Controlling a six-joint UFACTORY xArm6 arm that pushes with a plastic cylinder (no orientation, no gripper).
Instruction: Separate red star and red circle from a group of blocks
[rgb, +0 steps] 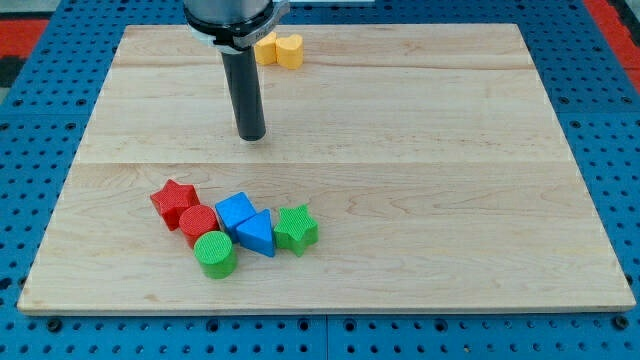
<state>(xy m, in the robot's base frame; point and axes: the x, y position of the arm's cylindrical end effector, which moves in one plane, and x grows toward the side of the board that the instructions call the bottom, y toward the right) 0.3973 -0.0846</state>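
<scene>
A pale wooden board lies on a blue perforated table. My tip, the end of the dark straight rod, rests on bare wood nearer the board's top edge, touching no block. Toward the bottom-left corner a cluster sits packed together: blue cube, blue triangle, red star, red circle, green star, green cylinder. A yellow heart-shaped block sits at the top edge.

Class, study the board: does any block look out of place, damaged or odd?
Nothing is damaged. Two yellow blocks sit side by side near the view's top edge, partly behind the arm, away from the cluster at lower left: red star, red circle and others. My tip touches none.
</scene>
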